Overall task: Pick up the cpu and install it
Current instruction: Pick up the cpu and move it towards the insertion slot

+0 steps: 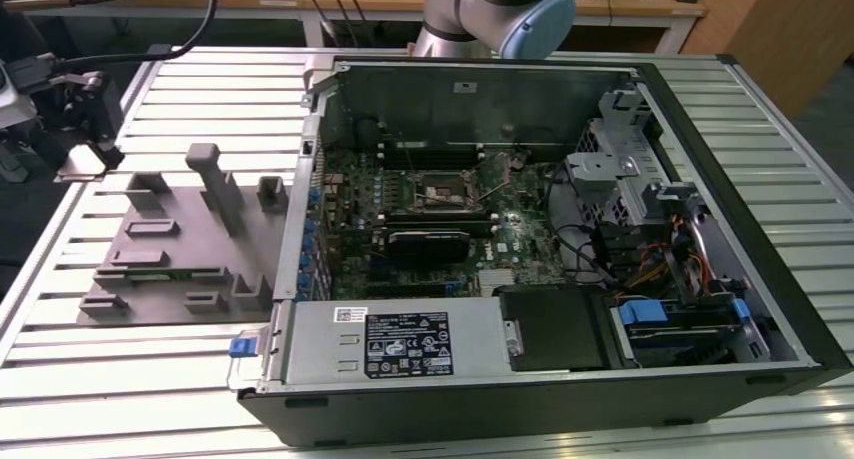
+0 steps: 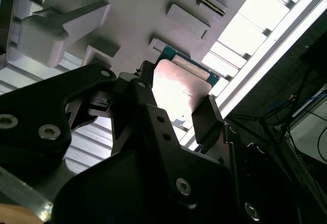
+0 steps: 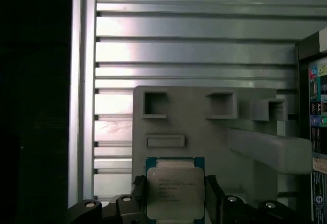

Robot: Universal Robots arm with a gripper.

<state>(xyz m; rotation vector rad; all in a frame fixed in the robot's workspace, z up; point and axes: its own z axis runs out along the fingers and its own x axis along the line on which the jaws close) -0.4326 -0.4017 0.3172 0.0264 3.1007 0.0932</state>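
The cpu (image 3: 175, 192), a flat square chip with a shiny silver top and a green rim, sits between the two black fingers (image 3: 211, 193) of my gripper (image 3: 175, 196), which is shut on it. In the second wrist view the cpu (image 2: 178, 83) gleams between the gripper's (image 2: 176, 104) jaws. In the exterior view the gripper (image 1: 84, 157) hangs with the cpu (image 1: 83, 163) at the far left, above the slatted table, just off the left edge of the grey holder plate (image 1: 160, 269). The motherboard socket (image 1: 447, 194) lies open inside the computer case, well to the exterior view's right.
The holder plate (image 3: 204, 132) carries several raised grey blocks and a tall post (image 1: 211, 179). The open computer case (image 1: 747, 279) has steel walls, a power supply (image 1: 387, 344), cables and drive cages around the motherboard. Cables hang near the arm at the exterior view's left.
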